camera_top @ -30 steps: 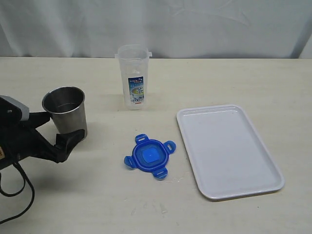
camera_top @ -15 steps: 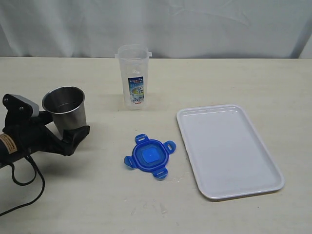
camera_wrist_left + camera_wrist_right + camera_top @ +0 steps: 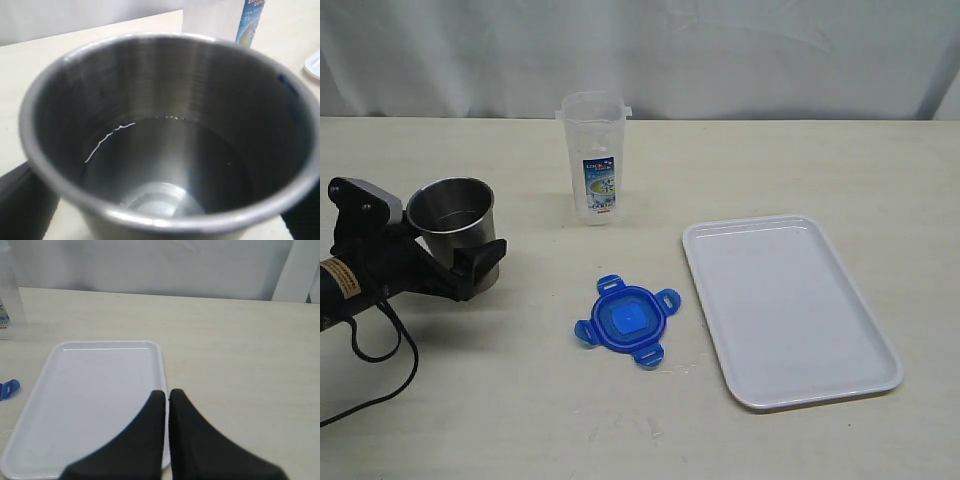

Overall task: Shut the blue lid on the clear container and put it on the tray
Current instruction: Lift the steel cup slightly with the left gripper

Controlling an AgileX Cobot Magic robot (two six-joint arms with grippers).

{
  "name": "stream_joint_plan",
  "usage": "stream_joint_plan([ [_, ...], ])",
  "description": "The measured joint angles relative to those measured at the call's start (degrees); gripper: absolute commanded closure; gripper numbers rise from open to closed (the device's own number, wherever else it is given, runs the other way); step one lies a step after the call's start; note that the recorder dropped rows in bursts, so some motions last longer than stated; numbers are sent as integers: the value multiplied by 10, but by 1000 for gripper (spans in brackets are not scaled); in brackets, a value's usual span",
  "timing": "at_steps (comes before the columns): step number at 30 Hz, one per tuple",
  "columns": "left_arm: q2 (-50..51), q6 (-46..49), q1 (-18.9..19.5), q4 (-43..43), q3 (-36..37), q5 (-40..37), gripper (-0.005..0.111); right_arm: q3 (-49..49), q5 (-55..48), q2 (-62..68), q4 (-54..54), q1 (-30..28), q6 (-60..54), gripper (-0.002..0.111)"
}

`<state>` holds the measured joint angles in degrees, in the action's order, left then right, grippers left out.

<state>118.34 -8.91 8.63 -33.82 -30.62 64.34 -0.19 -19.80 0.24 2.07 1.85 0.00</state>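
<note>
The pale wooden bench fills the exterior view from edge to edge. On its right half lies the flat white rectangular plastic tray, rounded at the corners, with a low rim and a bare surface. My right gripper hangs over that tray's edge in the right wrist view. Its two black fingers are pressed together with nothing between them.

At the left edge of the exterior view my left gripper lies low over the bench, spread as wide as it goes. The grey steel cup stands upright between its fingers. One finger passes in front of the cup's lower wall and the other sits behind it. I cannot tell whether either pad touches the steel. In the left wrist view the cup's mouth takes up almost the whole frame.

The tall clear plastic container with the blue, white and red label stands upright at upper centre. Its mouth is open, and it is up and to the right of my left gripper, well apart from it.

The translucent blue plastic lid lies flat on the bench at lower centre with its four flaps splayed out. It is below the container and just left of the tray, touching neither. It is to the lower right of my left gripper, with bare bench between them.
</note>
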Motion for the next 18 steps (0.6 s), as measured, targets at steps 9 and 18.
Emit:
stream_joint_plan([
  [9,0,-2,0,-1,-6,1,2,0,0,0,0,0,0,104],
  [18,0,-2,0,-4,-6,13,2,0,0,0,0,0,0,104],
])
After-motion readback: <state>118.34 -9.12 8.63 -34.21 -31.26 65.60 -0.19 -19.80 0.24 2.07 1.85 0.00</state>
